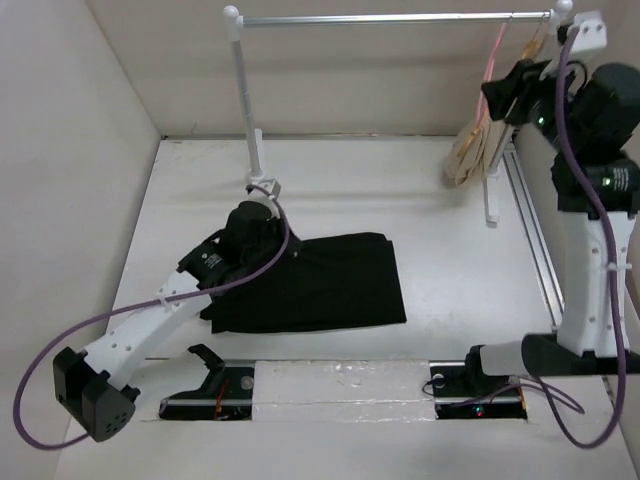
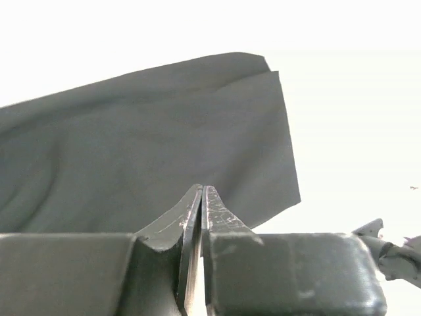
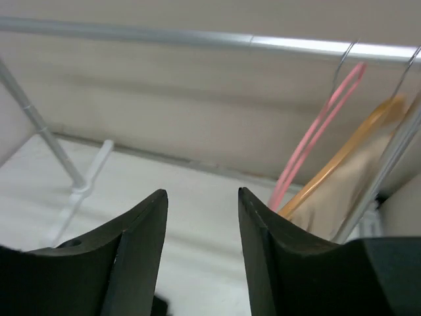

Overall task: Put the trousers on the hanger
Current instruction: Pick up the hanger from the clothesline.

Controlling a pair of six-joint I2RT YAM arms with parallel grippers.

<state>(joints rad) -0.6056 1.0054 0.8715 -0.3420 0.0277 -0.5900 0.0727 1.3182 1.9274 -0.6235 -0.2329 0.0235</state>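
Observation:
The black trousers (image 1: 320, 285) lie folded flat on the white table, and cover the left and middle part of the left wrist view (image 2: 151, 145). My left gripper (image 1: 258, 228) hovers over their left end; its jaws (image 2: 201, 192) are pressed together with no cloth between them. The pink hanger (image 1: 493, 55) hangs from the rail at the far right, beside tan hangers. In the right wrist view the pink hanger (image 3: 316, 131) is just right of my open, empty right gripper (image 3: 200, 194). My right gripper (image 1: 500, 95) is raised near the hangers.
A metal rail (image 1: 390, 18) spans the back on a white post (image 1: 248, 110). Tan wooden hangers (image 1: 478, 150) hang next to the pink one, also in the right wrist view (image 3: 355, 178). A metal track (image 1: 535, 240) runs along the table's right side.

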